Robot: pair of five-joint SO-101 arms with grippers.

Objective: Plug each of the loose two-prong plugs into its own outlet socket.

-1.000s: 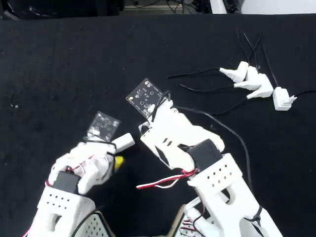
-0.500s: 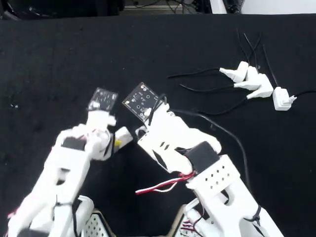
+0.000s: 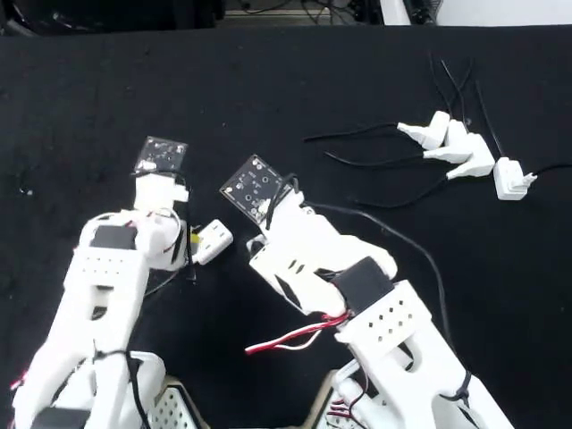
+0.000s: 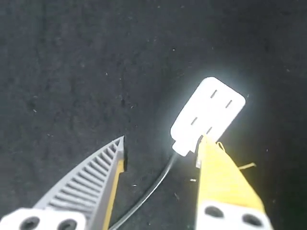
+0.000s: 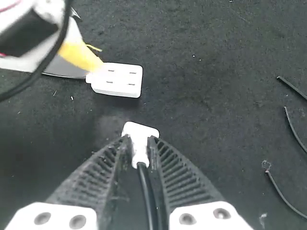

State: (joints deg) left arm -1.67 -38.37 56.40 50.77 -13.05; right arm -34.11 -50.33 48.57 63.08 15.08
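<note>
The two-prong plug (image 5: 140,130) nearest to the arms is clamped between the dark fingers of the right gripper (image 5: 139,140), and its black cord (image 5: 146,191) runs back between them. I cannot see the prongs. The plug is not inserted: the white outlet block (image 5: 117,80) lies a little apart in front of it, and its four slots face up, all empty.

In the high view this block sits at about 8 o'clock from the middle of the black table (image 3: 107,80), and at 9 o'clock from the right gripper. The left gripper (image 4: 161,141) is spread wide around the cord end of the block. Its yellow finger (image 4: 218,172) touches the block's corner and the grey finger (image 4: 103,167) stands apart, so it grasps nothing.

Farther off, at about 2 o'clock on the table, three more white plugs (image 3: 465,152) lie close together with thin black cords.

In my judgement the task is near its end, because the far plugs already sit in their sockets. One plug is picked up and is near the block. It must be lined up with a pair of slots and pushed in, probably while the left gripper steadies the block. After that no loose plug remains.
</note>
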